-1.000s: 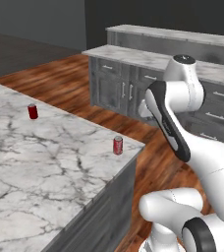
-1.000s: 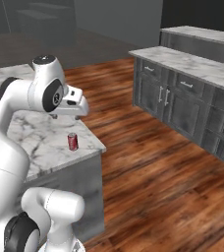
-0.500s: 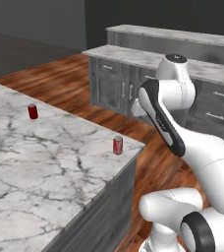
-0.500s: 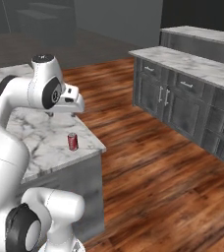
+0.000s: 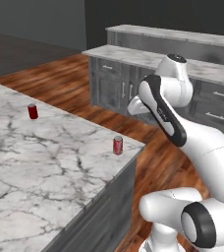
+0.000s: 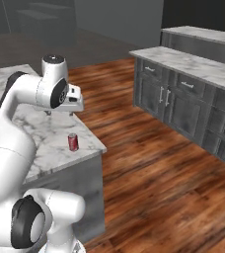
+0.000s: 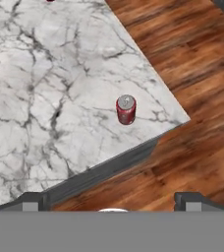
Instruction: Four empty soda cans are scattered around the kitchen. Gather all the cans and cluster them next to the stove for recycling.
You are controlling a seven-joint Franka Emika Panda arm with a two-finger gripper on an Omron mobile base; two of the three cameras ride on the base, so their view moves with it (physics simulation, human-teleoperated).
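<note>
Left base view: two soda cans stood on the marble worktop (image 5: 50,162), near can (image 5: 118,145) upright by the corner, far can (image 5: 33,111) well apart toward the back. No stove visible; gathering judged barely begun.

Right base view: near can (image 6: 73,142) red, silver-topped, beside the worktop edge.

Hand view: hand (image 7: 112,203) high above the can (image 7: 126,109), fingers spread wide, holding nothing.
</note>
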